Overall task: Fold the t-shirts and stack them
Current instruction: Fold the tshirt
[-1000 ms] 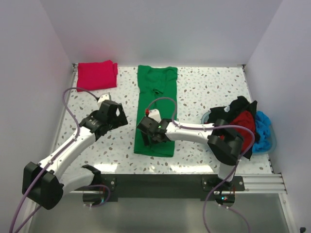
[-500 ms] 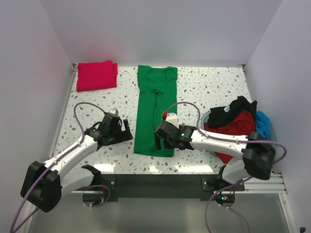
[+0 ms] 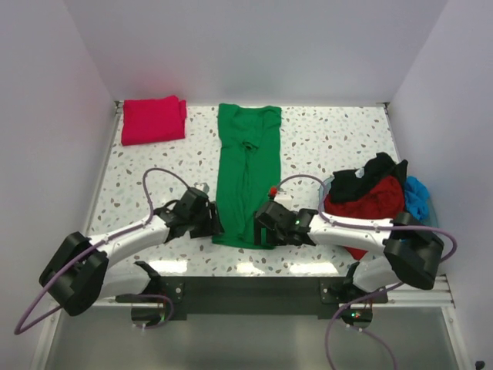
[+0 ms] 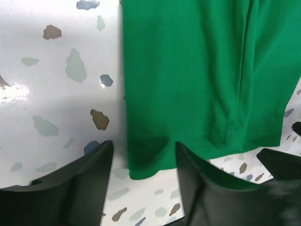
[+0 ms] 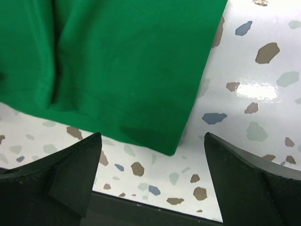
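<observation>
Green t-shirt (image 3: 246,169): near hem corners.
I am seeing left gripper (image 4: 143,160) and right gripper (image 5: 153,150) spread wide, straddling one corner each, seemingly without contact.

Green t-shirt (image 3: 246,173): folded lengthwise into a narrow strip, lying flat dead centre. Collar at 12 o'clock, hem at 6 nearest me, both hem corners flat. Crimson t-shirt (image 3: 153,120): folded square, flat, far out at 10 o'clock. Crumpled heap at 3–4 o'clock: dark red t-shirt (image 3: 373,199), black t-shirt (image 3: 368,171) draped on top, blue t-shirt (image 3: 420,202) on its right side.
</observation>
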`<action>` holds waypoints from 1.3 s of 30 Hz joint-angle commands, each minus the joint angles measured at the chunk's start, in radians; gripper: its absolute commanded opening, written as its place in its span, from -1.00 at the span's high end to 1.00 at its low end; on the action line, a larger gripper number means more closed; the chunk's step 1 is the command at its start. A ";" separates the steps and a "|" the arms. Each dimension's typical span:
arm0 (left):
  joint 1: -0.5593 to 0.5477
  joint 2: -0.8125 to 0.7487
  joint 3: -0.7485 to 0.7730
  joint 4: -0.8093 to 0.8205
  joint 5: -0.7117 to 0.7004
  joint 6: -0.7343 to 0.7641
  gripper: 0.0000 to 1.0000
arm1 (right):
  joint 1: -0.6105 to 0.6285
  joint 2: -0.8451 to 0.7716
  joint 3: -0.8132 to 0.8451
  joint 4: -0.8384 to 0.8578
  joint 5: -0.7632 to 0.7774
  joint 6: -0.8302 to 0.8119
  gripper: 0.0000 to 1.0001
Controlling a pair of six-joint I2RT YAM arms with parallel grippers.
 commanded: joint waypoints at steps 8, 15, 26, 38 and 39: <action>-0.021 0.055 -0.024 0.019 -0.066 -0.025 0.17 | -0.028 0.064 -0.032 0.137 -0.021 0.076 -0.62; -0.033 0.084 -0.049 0.025 -0.064 -0.025 0.74 | -0.043 0.079 -0.061 0.132 -0.038 0.095 -0.25; -0.035 -0.031 -0.110 -0.033 -0.014 -0.067 1.00 | -0.041 -0.058 -0.190 0.063 -0.067 0.142 1.00; -0.090 -0.301 -0.144 -0.067 0.104 -0.165 1.00 | 0.023 -0.292 -0.203 -0.003 -0.173 0.127 1.00; -0.090 -0.301 -0.136 -0.062 0.100 -0.168 1.00 | 0.023 -0.293 -0.190 -0.024 -0.141 0.125 1.00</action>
